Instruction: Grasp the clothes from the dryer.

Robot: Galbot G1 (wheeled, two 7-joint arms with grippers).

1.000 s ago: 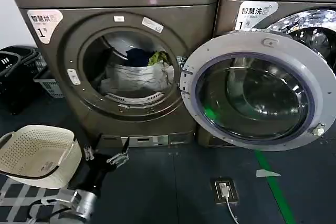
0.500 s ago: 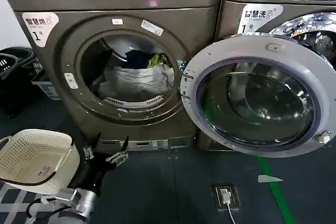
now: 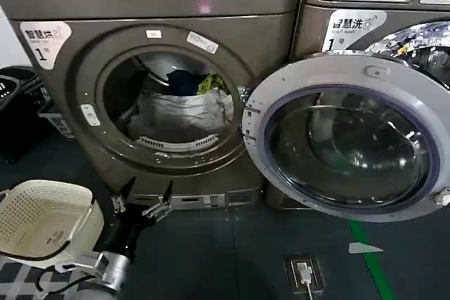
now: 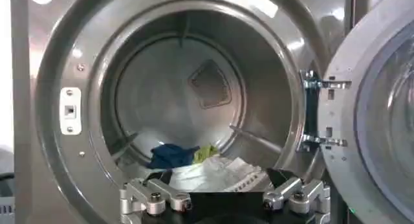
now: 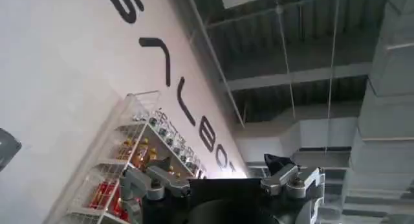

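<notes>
Dryer (image 3: pixel 84 138): door (image 3: pixel 348 142) swung wide open. Clothes (image 3: pixel 179 107): soft heap low in the drum, whitish cloth in front, navy and yellow-green pieces behind. Likely light, limp and shapeless; best pinched at a raised fold of the white cloth. Left gripper (image 3: pixel 144 198): below the porthole, fingers spread, empty. Right gripper (image 5: pixel 223 180): parked, aimed at the ceiling, spread, empty.

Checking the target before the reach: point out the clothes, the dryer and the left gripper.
clothes (image 3: pixel 184 112), head view, on the whitish-grey cloth in the drum.
dryer (image 3: pixel 84 68), head view, on the dark ring left of the porthole.
left gripper (image 3: pixel 145 196), head view, midway between its open fingertips.
</notes>
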